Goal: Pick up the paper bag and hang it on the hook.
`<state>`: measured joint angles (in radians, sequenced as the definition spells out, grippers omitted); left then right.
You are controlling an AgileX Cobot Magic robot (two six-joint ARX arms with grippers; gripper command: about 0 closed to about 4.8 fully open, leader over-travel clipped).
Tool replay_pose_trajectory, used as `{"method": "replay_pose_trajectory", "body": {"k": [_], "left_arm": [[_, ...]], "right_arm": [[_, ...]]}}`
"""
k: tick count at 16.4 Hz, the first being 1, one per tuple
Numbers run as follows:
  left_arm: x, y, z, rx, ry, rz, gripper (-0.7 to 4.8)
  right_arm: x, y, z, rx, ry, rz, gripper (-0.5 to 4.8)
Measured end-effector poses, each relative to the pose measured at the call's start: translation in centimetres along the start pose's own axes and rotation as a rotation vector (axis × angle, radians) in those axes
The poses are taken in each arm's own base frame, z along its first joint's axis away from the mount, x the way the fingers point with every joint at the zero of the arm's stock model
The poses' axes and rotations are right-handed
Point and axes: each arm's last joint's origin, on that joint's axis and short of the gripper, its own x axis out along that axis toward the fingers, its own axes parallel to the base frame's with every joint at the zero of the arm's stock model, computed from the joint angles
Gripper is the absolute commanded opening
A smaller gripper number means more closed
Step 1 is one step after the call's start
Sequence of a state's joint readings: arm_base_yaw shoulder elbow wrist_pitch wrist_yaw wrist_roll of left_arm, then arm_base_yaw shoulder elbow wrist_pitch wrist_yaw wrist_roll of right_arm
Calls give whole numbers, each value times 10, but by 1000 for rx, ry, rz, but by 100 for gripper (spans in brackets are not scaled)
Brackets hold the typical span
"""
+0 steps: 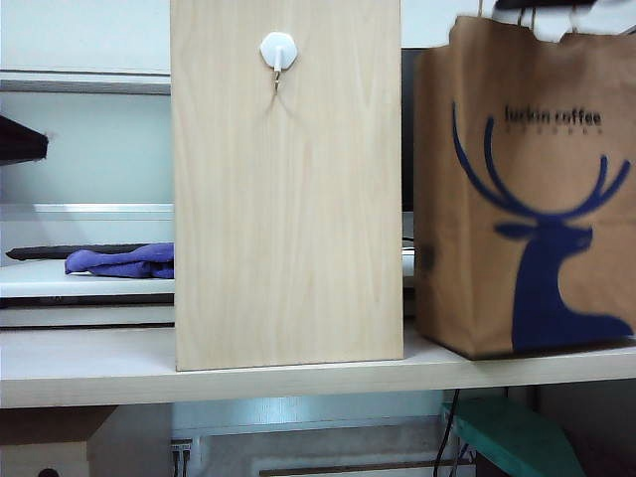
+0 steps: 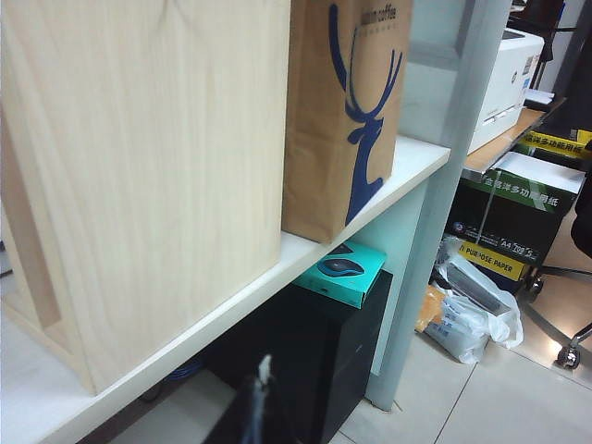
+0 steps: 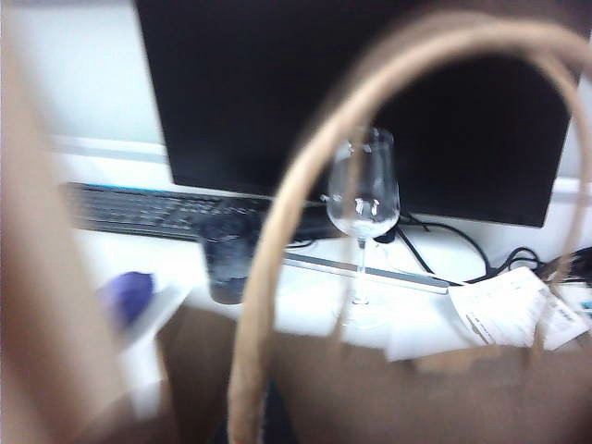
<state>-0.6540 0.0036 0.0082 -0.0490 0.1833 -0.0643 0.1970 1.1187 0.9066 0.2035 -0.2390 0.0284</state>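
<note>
At the shelf's (image 1: 298,383) right end, right gripper (image 1: 545,5) pinched shut above the paper bag (image 1: 527,199); left gripper's fingers in view at the far left.

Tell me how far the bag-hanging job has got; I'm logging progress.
Done: the right gripper has reached the paper bag's handles and is shut on them. In hand: the bag stands on the shelf. Left: lift it onto the bare hook. The left gripper is above the shelf.
</note>
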Motion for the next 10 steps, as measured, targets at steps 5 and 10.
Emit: {"method": "replay_pose_trajectory", "body": {"k": [5, 10], "left_arm": [[0, 0, 0, 0, 0, 0, -6], [0, 0, 0, 0, 0, 1, -6]], "right_arm": [[-74, 22, 22, 39, 63, 98, -5], [-77, 77, 11, 86, 188, 375, -5]]}}
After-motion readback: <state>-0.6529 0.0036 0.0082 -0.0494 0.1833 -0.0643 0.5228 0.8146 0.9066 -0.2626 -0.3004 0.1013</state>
